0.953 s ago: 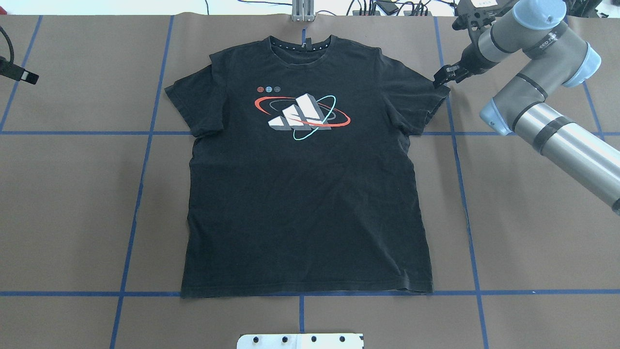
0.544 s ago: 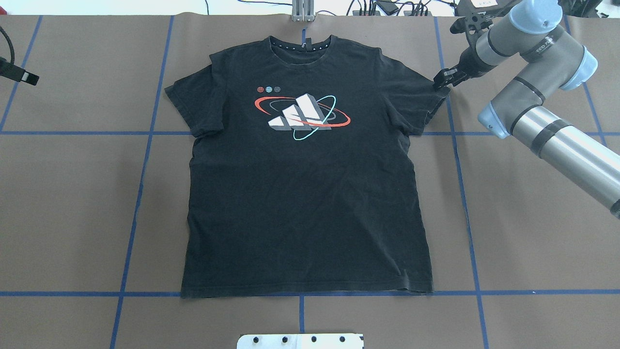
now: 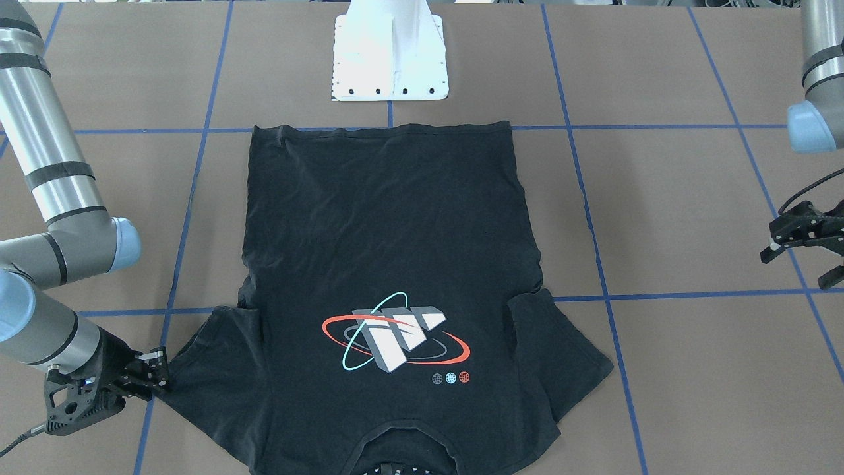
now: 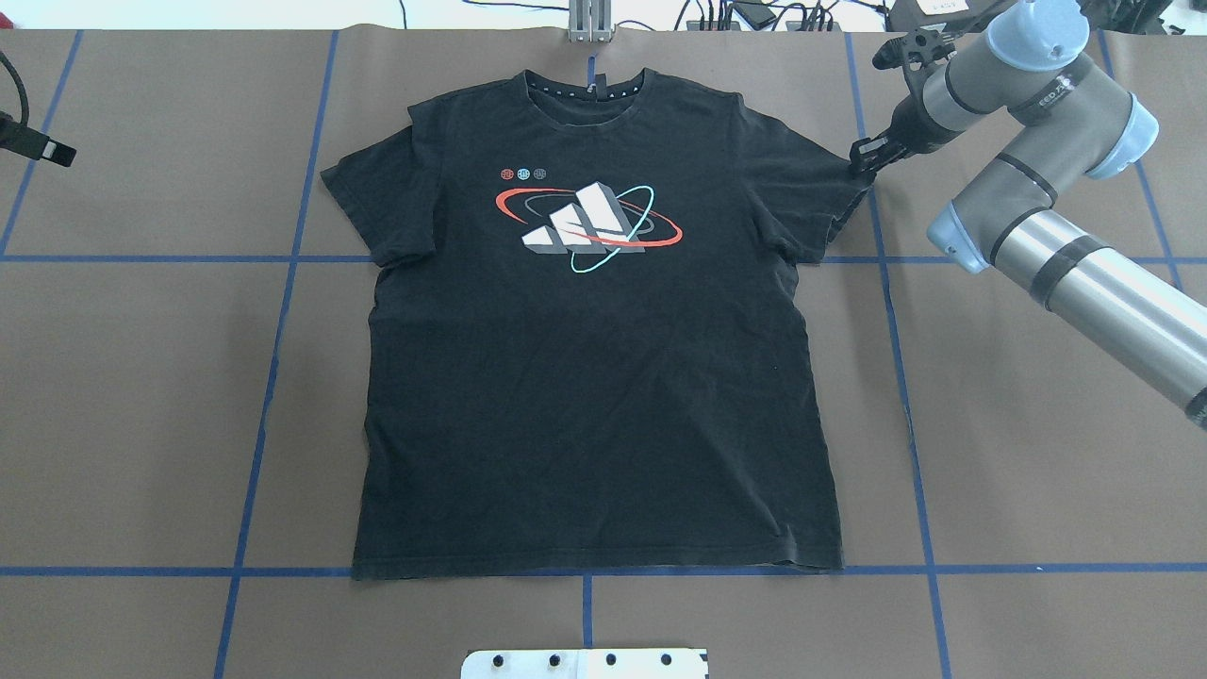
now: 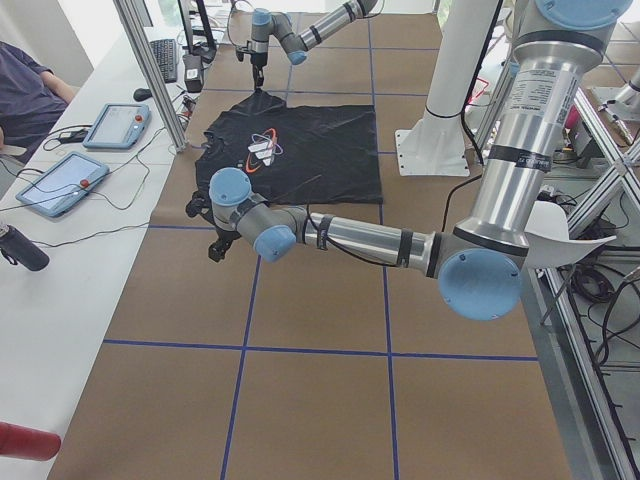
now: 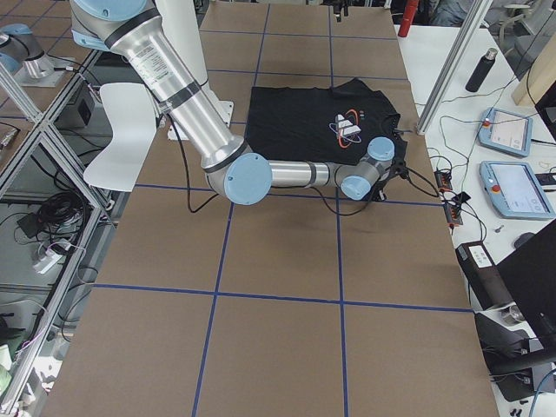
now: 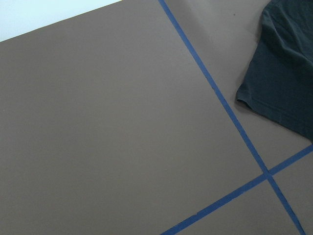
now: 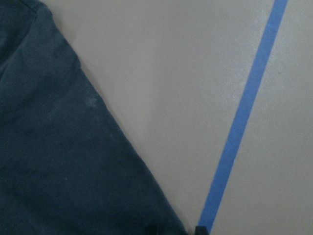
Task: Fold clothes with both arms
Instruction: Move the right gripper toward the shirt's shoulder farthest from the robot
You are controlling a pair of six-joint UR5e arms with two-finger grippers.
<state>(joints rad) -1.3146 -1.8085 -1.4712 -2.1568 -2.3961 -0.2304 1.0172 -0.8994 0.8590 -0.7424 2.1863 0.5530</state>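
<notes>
Well, from the robot's side the left gripper [image 3: 793,268] hangs over bare table [image 4: 141,396], well apart from the shirt [image 4: 585,396], its jaws spread wide and holding nothing. I'd guess it is parked out there so it can drop onto the near sleeve [image 4: 368,203] once it is wanted. In the middle the shirt lies flat and face up, logo [image 4: 586,224] showing, collar [image 4: 586,87] at the far edge and hem nearest the robot. Both sleeves are fanned out, and that is the layout you want before any fold starts. No fold is made yet, so I judge the job is at its very beginning. Over on the right, the right gripper [image 4: 860,162] is down at the outer tip of the other sleeve [image 4: 830,193], reaching in from the side. It looks placed to pinch that corner and carry it across the body. The fingertips sit close together at the cloth edge, but I cannot tell whether they have closed on it. The sleeve there lies flat on the table.
</notes>
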